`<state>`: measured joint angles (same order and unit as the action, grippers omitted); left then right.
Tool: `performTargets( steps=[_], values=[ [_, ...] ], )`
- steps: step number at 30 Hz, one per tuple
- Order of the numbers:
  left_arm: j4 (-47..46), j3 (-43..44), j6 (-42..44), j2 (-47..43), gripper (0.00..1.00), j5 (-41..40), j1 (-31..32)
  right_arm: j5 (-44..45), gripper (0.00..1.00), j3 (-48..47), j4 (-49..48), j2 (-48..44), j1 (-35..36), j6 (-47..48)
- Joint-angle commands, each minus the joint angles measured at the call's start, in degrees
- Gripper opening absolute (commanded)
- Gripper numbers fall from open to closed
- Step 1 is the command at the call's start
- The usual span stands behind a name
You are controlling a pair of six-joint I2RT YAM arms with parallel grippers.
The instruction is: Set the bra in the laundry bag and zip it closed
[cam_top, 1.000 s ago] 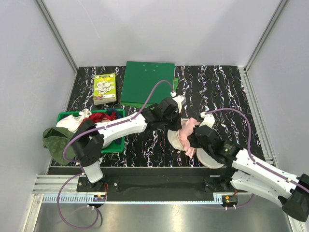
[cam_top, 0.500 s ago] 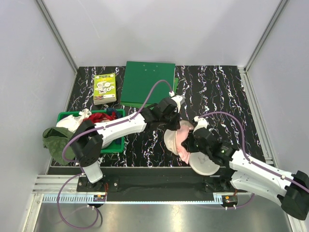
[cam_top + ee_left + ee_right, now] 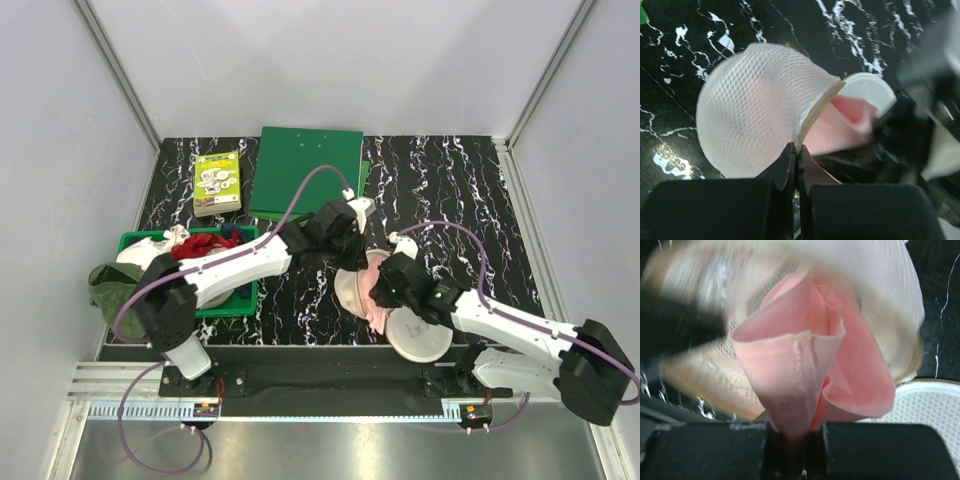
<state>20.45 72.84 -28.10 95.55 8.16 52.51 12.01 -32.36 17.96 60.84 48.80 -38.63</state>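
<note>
The laundry bag (image 3: pixel 352 287) lies gaping at the table's front centre. My left gripper (image 3: pixel 348 238) is shut on its zip rim (image 3: pixel 816 109) and holds the upper mesh half (image 3: pixel 747 122) tilted up. The lower half (image 3: pixel 420 336) lies flat on the table nearer the front edge. My right gripper (image 3: pixel 386 288) is shut on a bunched fold of the pink bra (image 3: pixel 810 360), which sits in the gap between the two halves. In the left wrist view the bra (image 3: pixel 842 131) shows inside the opening. In the right wrist view the raised half (image 3: pixel 880 290) arches over the bra and the flat half (image 3: pixel 922 410) lies at the lower right.
A green basket (image 3: pixel 133 240) at the left holds a red cloth (image 3: pixel 205 243) and other laundry. An olive-green garment (image 3: pixel 110 288) hangs over its near left corner. A green board (image 3: pixel 305 172) and a small printed box (image 3: pixel 217 182) lie at the back.
My right gripper has carried the bra leftward into the bag's opening. The bag's lower half has stayed flat toward the front. My left gripper has drawn the upper half slightly left.
</note>
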Motion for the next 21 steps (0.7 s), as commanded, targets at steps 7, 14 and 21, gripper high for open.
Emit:
performTargets(
  steps=[7,14,21],
  values=[
    [-12.35,-11.83,-10.13,-10.9,0.0,9.68,1.36,11.8,0.0,-17.72,16.84,12.97,-1.51,-19.54],
    [-17.99,-17.46,-18.39,-15.74,0.0,7.49,2.77,9.62,0.0,-22.83,26.85,17.04,-2.39,-18.94],
    [-19.91,-18.78,-21.55,-18.56,0.0,6.95,2.77,11.11,0.0,-23.54,33.2,11.06,-2.39,-17.88]
  ],
)
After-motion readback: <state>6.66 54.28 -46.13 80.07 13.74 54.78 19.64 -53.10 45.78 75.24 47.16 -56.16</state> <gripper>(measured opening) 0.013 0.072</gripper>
